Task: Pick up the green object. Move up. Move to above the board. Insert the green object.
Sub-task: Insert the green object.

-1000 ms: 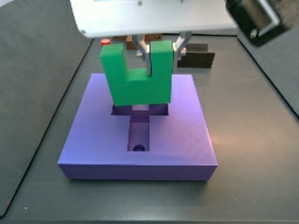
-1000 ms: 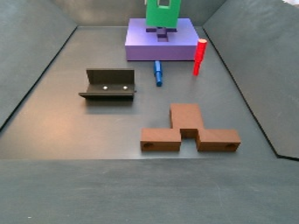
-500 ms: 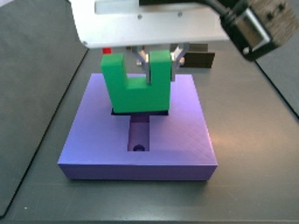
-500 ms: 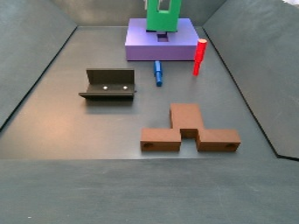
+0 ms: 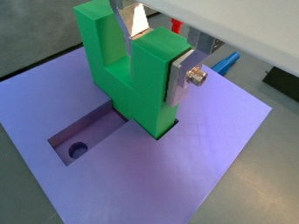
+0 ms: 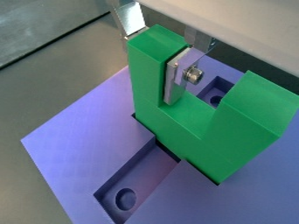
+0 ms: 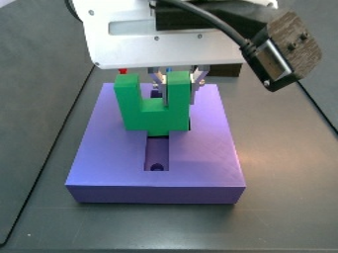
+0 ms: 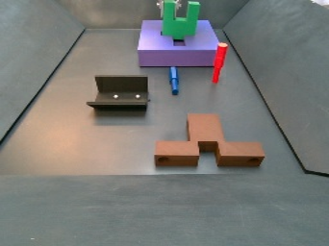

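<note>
The green object [image 7: 154, 107] is a bright green U-shaped piece standing upright, its base sunk in the cross-shaped recess of the purple board [image 7: 199, 163]. My gripper [image 7: 176, 79] is shut on one of its prongs from above. In both wrist views a silver finger [image 5: 181, 79] [image 6: 177, 77] presses flat on the prong's outer face, and the other finger sits in the notch. The green object [image 5: 131, 80] [image 6: 216, 122] fills the wide part of the recess, and the narrow arm with a round hole [image 5: 79, 150] stays open. In a side view the green object [image 8: 180, 19] stands on the board [image 8: 176, 53] at the far end.
A thin red post [image 8: 220, 60] stands beside the board, and a small blue stick [image 8: 175, 80] lies in front of it. The dark fixture [image 8: 119, 92] stands at mid-left. A brown blocky piece [image 8: 207, 143] lies nearer the front. Grey walls ring the floor.
My gripper has come down with the green object. Its base has gone from just above the board into the recess.
</note>
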Motion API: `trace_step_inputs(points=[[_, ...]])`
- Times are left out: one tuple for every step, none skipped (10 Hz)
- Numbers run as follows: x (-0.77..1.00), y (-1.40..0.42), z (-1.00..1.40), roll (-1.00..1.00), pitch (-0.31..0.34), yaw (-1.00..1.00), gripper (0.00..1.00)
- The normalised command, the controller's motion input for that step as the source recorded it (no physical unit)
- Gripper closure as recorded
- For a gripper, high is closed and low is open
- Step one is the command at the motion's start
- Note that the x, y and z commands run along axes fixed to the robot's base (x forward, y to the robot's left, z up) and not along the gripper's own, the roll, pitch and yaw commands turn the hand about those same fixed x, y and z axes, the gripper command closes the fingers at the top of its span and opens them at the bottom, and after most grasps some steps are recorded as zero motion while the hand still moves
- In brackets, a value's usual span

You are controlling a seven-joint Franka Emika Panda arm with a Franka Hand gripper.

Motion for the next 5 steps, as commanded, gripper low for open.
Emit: trace_step_inputs(points=[[0.0,0.0,-0.48,0.11,0.0,0.0,1.0],[0.0,0.0,-0.72,0.08,0.0,-0.03,1.0],[0.0,0.0,-0.81,0.05,0.0,-0.18,1.0],[0.03,0.0,-0.23,0.02,0.0,-0.1,1.0],[0.0,0.0,0.0,0.0,0.0,0.0,1.0]])
